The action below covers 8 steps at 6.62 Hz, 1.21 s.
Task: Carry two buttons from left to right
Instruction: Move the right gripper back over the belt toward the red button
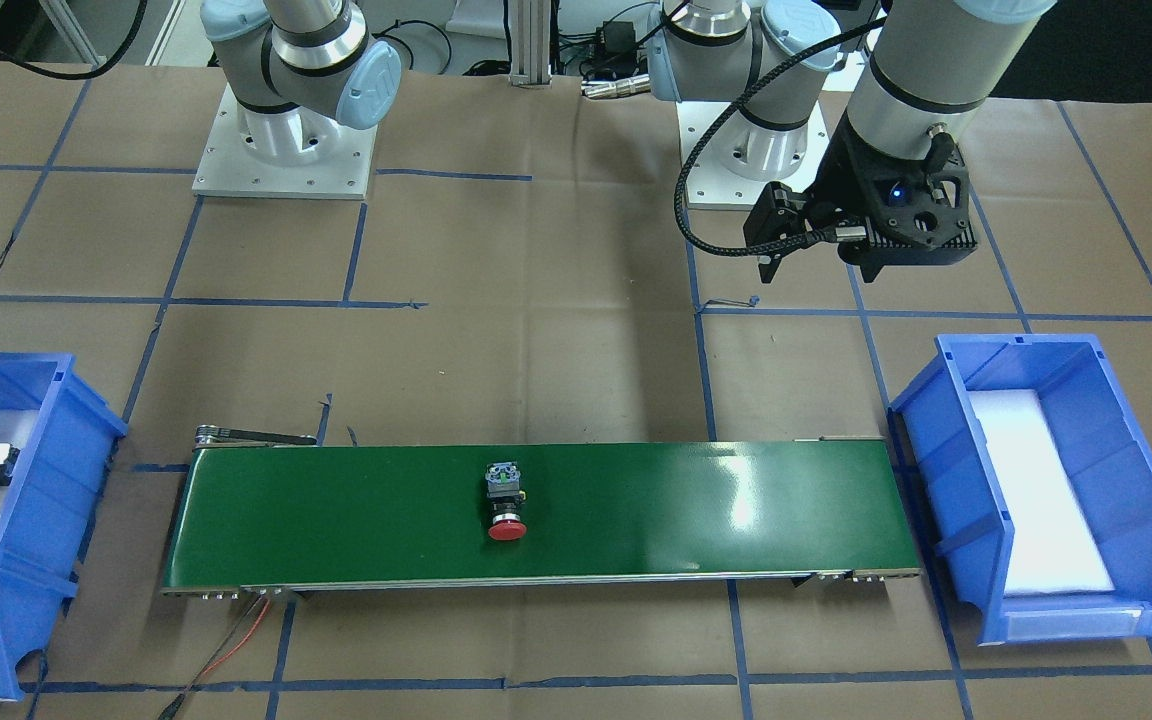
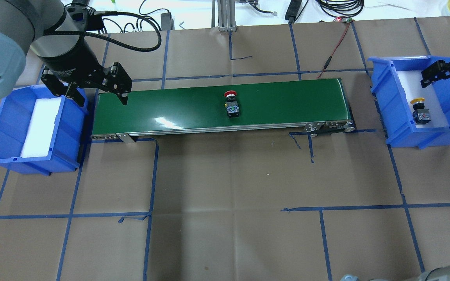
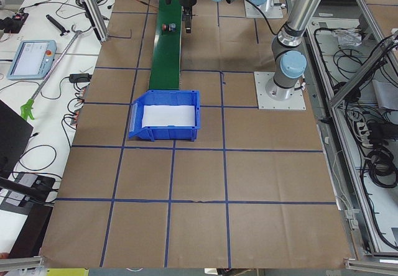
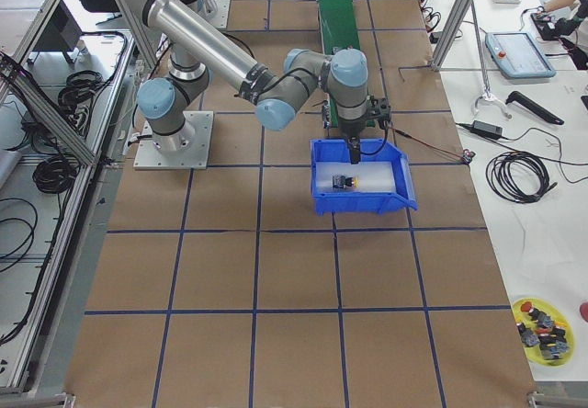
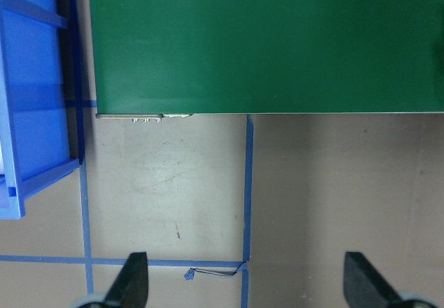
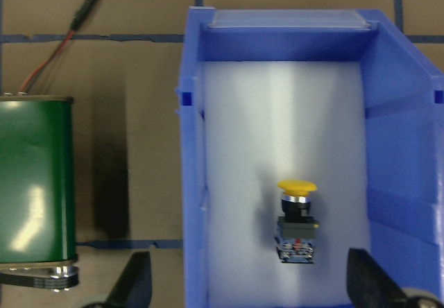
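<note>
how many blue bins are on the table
2. The left bin sits at the conveyor's end on the robot's left, only white padding inside; the right bin at the opposite end holds the yellow button. None appears hidden.

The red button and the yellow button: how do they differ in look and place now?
Cap: the red button has a red one, the yellow button a yellow one. Place: the red button lies midway along the green belt; the yellow button lies inside the right blue bin. Both lie on their sides, caps away from the robot.
</note>
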Each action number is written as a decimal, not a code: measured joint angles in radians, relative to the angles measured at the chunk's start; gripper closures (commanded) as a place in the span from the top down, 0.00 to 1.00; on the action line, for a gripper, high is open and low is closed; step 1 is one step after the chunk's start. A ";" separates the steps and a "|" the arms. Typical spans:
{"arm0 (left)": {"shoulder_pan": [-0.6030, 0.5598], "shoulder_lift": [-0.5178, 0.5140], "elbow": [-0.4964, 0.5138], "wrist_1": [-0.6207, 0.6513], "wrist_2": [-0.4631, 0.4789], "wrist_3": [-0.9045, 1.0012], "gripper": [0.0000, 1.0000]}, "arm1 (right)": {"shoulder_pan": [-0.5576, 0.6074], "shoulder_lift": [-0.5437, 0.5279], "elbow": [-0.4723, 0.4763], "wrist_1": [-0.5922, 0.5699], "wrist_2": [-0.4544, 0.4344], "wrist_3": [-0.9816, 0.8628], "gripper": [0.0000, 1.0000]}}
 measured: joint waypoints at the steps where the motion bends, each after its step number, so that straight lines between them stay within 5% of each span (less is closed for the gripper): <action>1: 0.000 0.000 -0.001 0.000 0.000 0.001 1.00 | 0.079 -0.006 -0.022 0.033 0.002 0.057 0.99; 5: 0.000 0.000 -0.001 0.000 0.001 0.003 1.00 | 0.388 -0.019 -0.040 0.031 -0.016 0.252 1.00; 8: 0.000 0.000 -0.001 0.000 0.001 0.003 1.00 | 0.438 -0.015 -0.032 0.034 -0.010 0.315 1.00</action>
